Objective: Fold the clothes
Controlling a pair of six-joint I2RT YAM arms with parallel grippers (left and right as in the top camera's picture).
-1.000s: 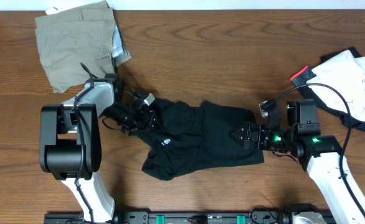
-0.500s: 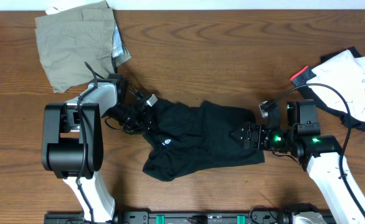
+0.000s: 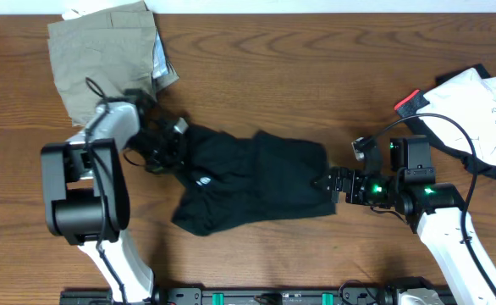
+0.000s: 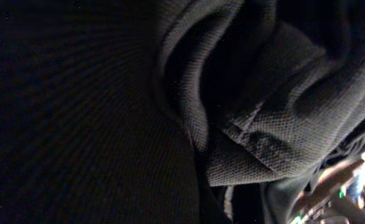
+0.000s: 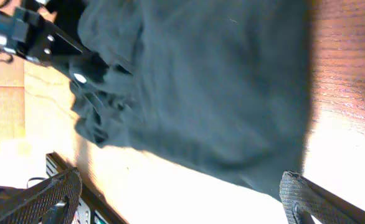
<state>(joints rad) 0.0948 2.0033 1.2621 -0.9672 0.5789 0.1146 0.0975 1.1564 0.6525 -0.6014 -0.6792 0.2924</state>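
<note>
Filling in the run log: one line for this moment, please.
left pincer: shut on left end of black T-shirt | right pincer: open, at its right edge | shirt: partly folded

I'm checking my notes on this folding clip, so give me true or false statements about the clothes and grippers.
The left gripper is shut on the black T-shirt. True.
The right gripper is clamped on the shirt. False: it stands open at the shirt's right edge.
The khaki piece lies on the robot's left side. True.
The white printed top lies on the khaki piece. False: it lies on a black garment at the right.
</note>
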